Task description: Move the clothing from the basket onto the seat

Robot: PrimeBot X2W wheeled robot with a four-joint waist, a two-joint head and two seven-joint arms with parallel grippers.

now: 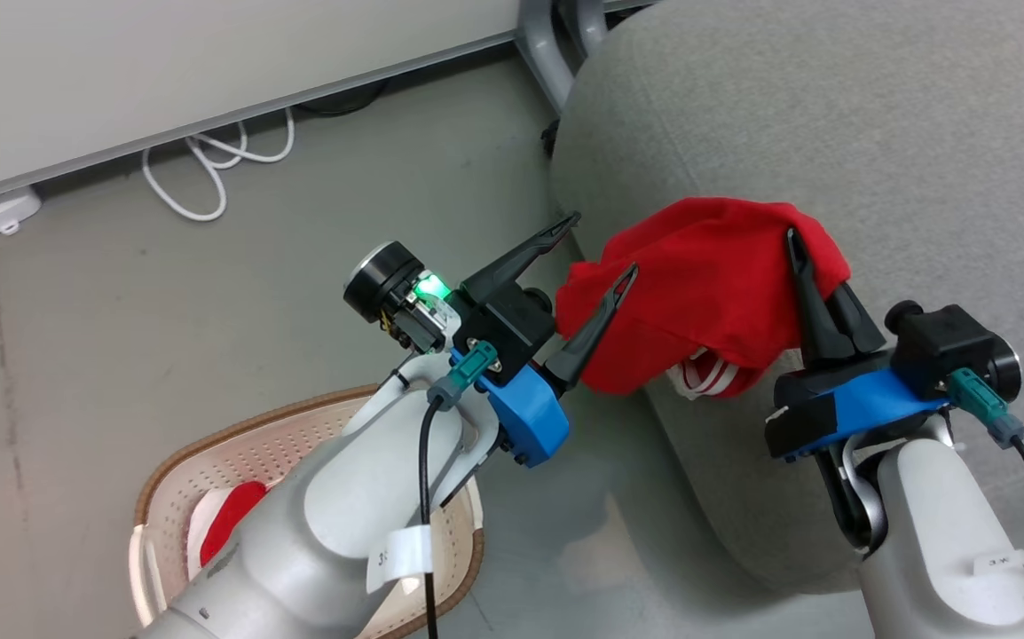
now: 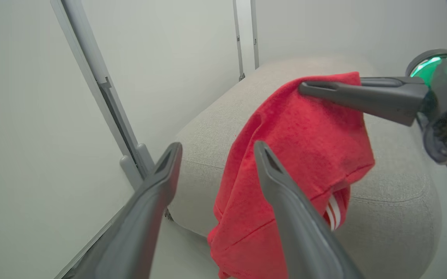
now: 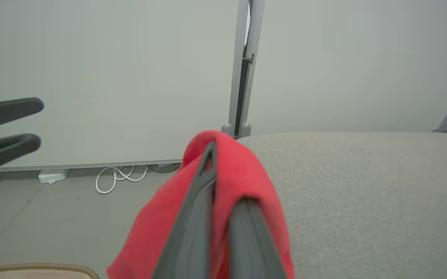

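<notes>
A red garment [image 1: 698,284] hangs bunched over the left edge of the grey seat [image 1: 831,115], its white stripes [image 1: 707,377] showing at the low near hem. Whether it rests on the cushion cannot be told. The right gripper [image 1: 809,271] has it pinched at the top, fingers closed on the cloth. Just left of the garment, the left gripper [image 1: 602,241] has its fingers spread and holds nothing. Nearer and further left, the basket [image 1: 210,444] stands on the floor with a second red garment [image 1: 232,524] inside, partly hidden by the left forearm.
</notes>
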